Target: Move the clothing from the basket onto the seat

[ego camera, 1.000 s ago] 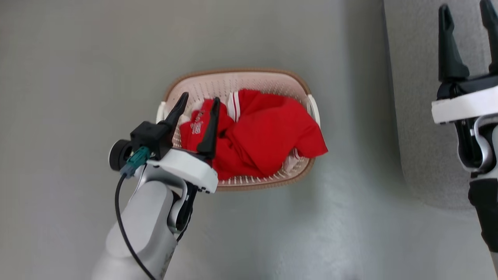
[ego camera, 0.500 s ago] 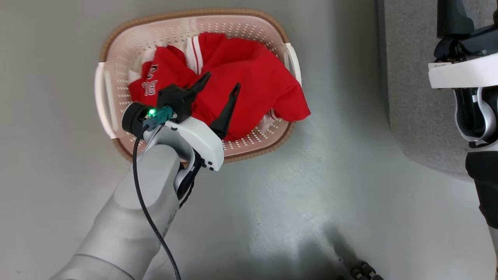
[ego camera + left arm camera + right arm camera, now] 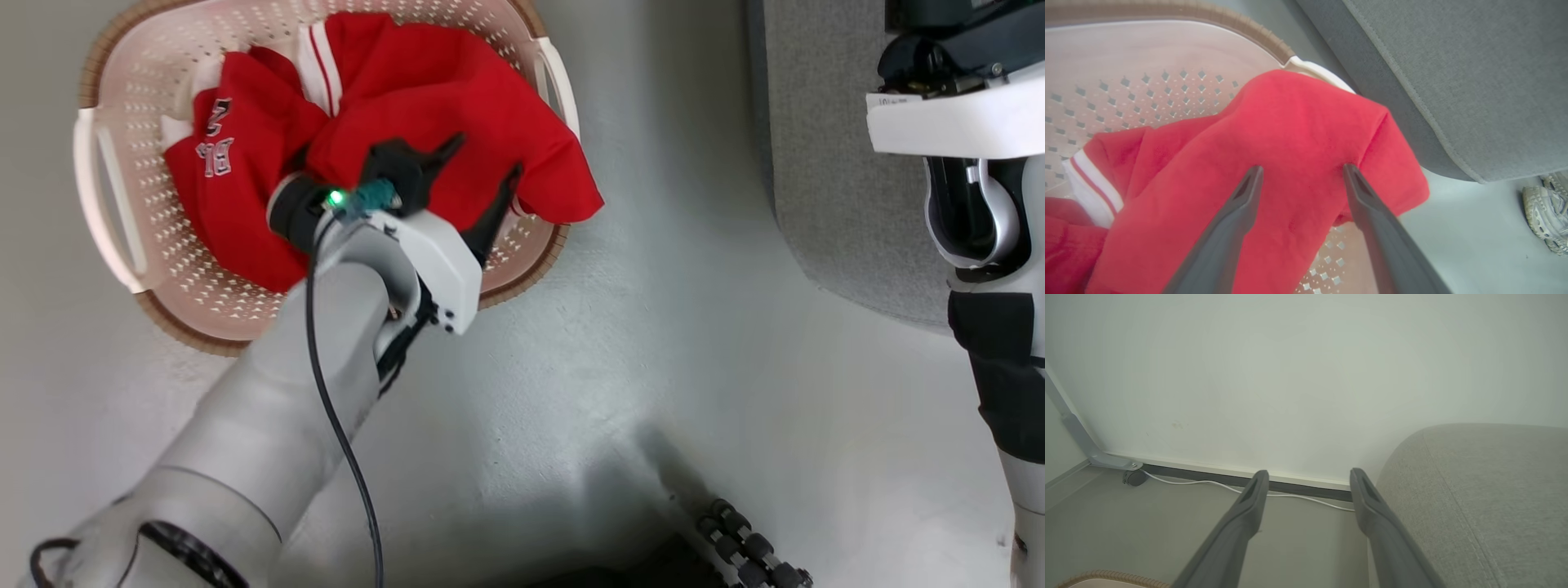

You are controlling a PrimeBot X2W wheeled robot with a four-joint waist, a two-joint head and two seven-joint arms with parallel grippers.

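From overhead, the head camera looks steeply down at the floor (image 3: 653, 367), the basket (image 3: 212, 306) and a corner of the sofa (image 3: 824, 163). The left wrist camera hangs close above the red clothing (image 3: 1290, 134), sharing basket and sofa. The right wrist camera, held low, faces the wall (image 3: 1290, 375), with the sofa alongside.

On floor (image 3: 653, 367): basket (image 3: 147, 90) holding clothing (image 3: 441, 90), one corner over rim; seat (image 3: 824, 163) right of basket.

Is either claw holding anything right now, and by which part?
Nothing is held. The left claw is open, its tips at the clothing in the basket; the right claw is open and empty.
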